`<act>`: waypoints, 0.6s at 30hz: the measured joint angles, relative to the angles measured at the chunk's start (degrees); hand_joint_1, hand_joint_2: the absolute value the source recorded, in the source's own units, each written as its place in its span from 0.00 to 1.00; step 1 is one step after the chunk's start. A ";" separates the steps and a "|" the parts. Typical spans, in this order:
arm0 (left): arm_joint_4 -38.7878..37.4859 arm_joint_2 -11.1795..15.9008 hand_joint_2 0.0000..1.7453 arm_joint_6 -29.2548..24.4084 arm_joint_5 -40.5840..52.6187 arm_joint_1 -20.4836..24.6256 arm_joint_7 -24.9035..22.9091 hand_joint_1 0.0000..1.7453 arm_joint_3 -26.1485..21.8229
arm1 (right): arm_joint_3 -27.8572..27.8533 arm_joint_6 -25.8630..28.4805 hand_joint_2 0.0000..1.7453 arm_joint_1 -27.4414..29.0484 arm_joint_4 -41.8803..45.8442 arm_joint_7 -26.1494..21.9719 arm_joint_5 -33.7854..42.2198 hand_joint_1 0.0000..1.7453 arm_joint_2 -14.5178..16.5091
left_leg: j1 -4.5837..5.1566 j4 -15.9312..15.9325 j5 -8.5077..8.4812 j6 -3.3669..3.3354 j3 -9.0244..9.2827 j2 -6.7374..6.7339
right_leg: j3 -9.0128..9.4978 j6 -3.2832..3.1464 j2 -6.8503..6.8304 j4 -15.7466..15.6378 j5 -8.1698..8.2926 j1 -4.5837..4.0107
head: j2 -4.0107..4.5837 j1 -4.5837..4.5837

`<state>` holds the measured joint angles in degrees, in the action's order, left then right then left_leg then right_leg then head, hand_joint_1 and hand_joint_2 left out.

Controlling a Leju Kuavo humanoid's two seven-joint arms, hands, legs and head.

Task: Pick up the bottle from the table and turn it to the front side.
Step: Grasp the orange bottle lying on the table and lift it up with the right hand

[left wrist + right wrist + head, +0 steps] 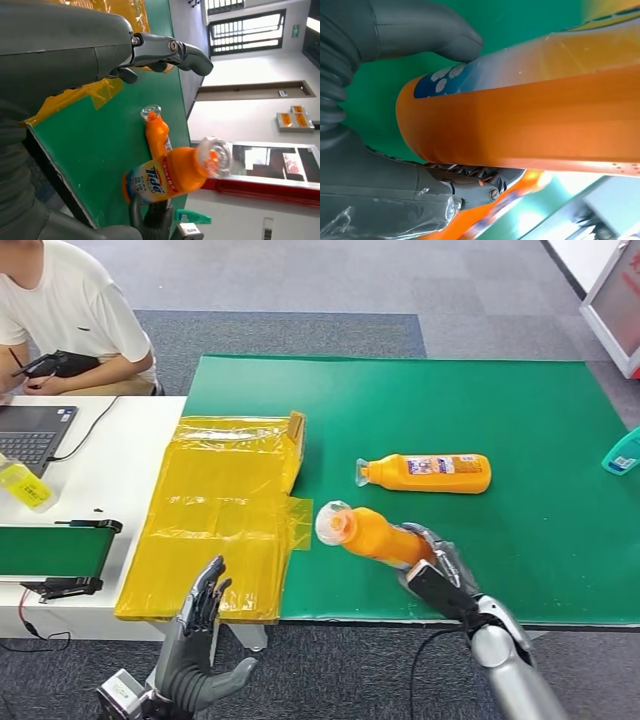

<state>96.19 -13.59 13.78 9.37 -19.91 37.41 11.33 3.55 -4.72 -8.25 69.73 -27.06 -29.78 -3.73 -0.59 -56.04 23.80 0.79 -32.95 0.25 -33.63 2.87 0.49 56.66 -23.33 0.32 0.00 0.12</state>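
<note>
Nearest the robot, the left hand (198,640) is held upright at the table's front edge with its fingers spread and nothing in them, well apart from the work. Further in, the right hand (438,570) wraps the base end of the orange bottle (375,537), thumb on one side and fingers on the other, as the right wrist view shows close up (531,115). The bottle appears lifted just clear of the green table (528,540), its long axis running from the hand at the base out toward the robot's left, with the clear cap (333,522) at the free end; in the left wrist view its printed label (154,180) faces the left arm's side. The coming turn is therefore judged to be a roll about that long axis, and the right hand alone is placed to make it. Just beyond lies a second orange bottle (430,473), flat on the table and nearly parallel, near enough to be grazed if the cap swings outward. To the left, a yellow plastic sheet (219,520) overlaps the table edge close to the cap. Farther off, a seated person (68,320) holds a black device beside a laptop (34,430).
</note>
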 joint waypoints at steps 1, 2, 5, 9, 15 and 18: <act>0.28 -0.29 1.00 0.13 0.27 -0.24 -0.05 0.00 -0.22 | 0.16 -0.35 1.00 0.98 2.13 -0.05 1.01 1.00 1.56 | -0.01 0.00 -0.04 0.00 -0.10 0.04 | -0.07 -0.01 -0.06 0.02 -0.02 -0.01 | 0.00 0.00; 0.61 -0.57 1.00 0.16 0.79 -0.50 -0.08 0.00 -0.42 | 0.34 -0.56 1.00 1.89 4.16 -0.16 1.69 1.00 2.94 | -0.01 0.01 -0.06 0.02 -0.16 0.08 | -0.12 -0.01 -0.10 0.03 -0.03 -0.02 | 0.00 -0.01; 1.85 -1.25 1.00 0.08 2.70 -0.96 -0.08 0.00 -0.72 | 1.80 -0.94 1.00 4.66 9.68 -0.39 2.79 1.00 6.95 | -0.02 0.02 -0.05 0.10 -0.22 0.10 | -0.21 -0.06 -0.07 0.06 -0.06 -0.03 | 0.00 0.00; 3.53 -1.89 1.00 -0.15 3.61 -0.99 -0.21 0.00 -0.80 | 4.59 -0.50 1.00 7.35 14.36 -1.18 3.33 1.00 11.11 | -0.02 0.02 -0.03 0.12 -0.28 0.09 | -0.29 -0.10 -0.07 0.06 -0.12 -0.02 | 0.00 -0.02; 5.78 -2.54 1.00 -1.75 2.25 0.63 -3.01 0.00 0.30 | 7.94 6.21 1.00 10.19 17.65 -5.13 0.68 1.00 15.21 | -0.02 0.02 -0.03 0.12 -0.28 0.09 | -0.32 -0.12 -0.07 0.06 -0.12 -0.02 | 0.00 0.00; 6.70 -2.48 1.00 -4.00 2.80 1.32 -4.29 0.00 1.27 | 9.72 10.41 1.00 11.47 18.48 -6.13 -2.36 1.00 16.23 | -0.02 0.02 -0.03 0.13 -0.27 0.08 | -0.34 -0.13 -0.06 0.06 -0.12 -0.02 | 0.00 -0.01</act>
<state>102.89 -16.07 9.77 12.17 -18.60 33.12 12.60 13.27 5.69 3.22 88.21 -33.19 -32.13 12.50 -0.60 -56.02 23.77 0.92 -33.23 0.33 -33.98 2.75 0.43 56.72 -23.45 0.29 0.00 0.11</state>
